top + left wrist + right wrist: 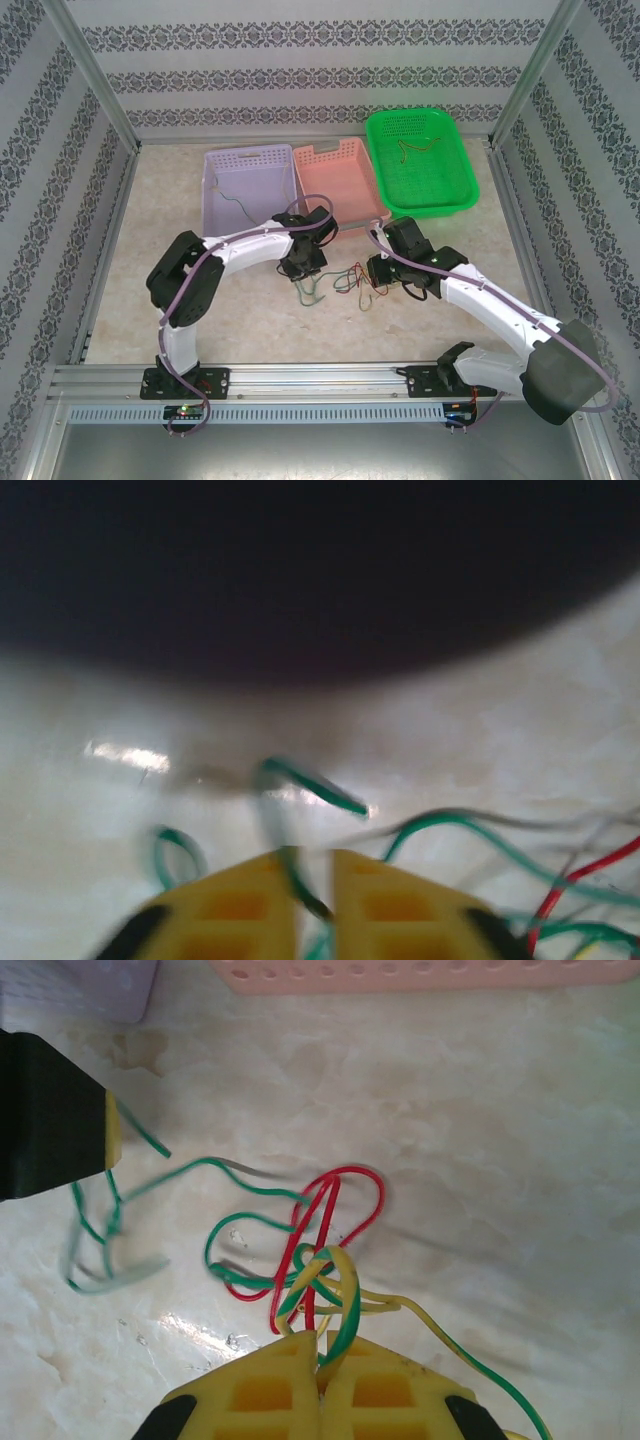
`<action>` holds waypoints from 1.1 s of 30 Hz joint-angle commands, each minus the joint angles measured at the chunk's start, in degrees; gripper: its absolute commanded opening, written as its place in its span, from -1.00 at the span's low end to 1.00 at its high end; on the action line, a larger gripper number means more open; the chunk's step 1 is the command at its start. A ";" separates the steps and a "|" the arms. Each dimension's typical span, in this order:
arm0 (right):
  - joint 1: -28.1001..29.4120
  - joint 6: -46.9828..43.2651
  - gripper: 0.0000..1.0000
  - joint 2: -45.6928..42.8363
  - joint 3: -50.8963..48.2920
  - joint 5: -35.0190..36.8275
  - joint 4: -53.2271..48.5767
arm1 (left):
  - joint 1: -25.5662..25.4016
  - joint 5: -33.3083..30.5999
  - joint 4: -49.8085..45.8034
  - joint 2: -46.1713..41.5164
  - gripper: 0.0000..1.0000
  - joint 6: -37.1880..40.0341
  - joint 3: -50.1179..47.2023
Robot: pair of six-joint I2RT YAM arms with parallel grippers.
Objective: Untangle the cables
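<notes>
The cables [345,280] lie in a loose tangle on the pale table between my two grippers. My left gripper [303,268] is at the tangle's left end. In the left wrist view its yellow jaws [315,865] are closing on a green cable [310,785], and a red cable [580,875] lies to the right. My right gripper [378,272] is at the tangle's right end. Its jaws [322,1345] are shut on a yellow-green striped cable [345,1300], which is looped through a red cable [340,1185] and a green one [160,1175].
A lilac basket [212,160], a pink basket [345,150] and a green basket [420,113] stand in a row behind the tangle. The lilac and green ones each hold a thin wire. Metal frame posts and patterned walls close in the table's sides.
</notes>
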 commanded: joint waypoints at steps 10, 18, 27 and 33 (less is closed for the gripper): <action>4.07 16.54 0.25 11.27 1.48 1.20 4.37 | -1.07 4.76 5.08 -6.92 -1.00 -3.74 -2.36; 6.08 18.45 0.01 23.34 5.25 4.09 5.86 | -1.36 8.48 4.68 -12.43 -1.00 -4.71 -2.57; 2.00 18.32 -1.00 24.69 5.32 15.46 -2.61 | 0.14 2.56 -2.40 -23.91 -1.00 -0.68 0.60; -2.60 16.35 -1.00 22.21 5.36 16.48 -4.38 | 4.40 3.13 0.79 -32.43 -1.00 1.50 -0.87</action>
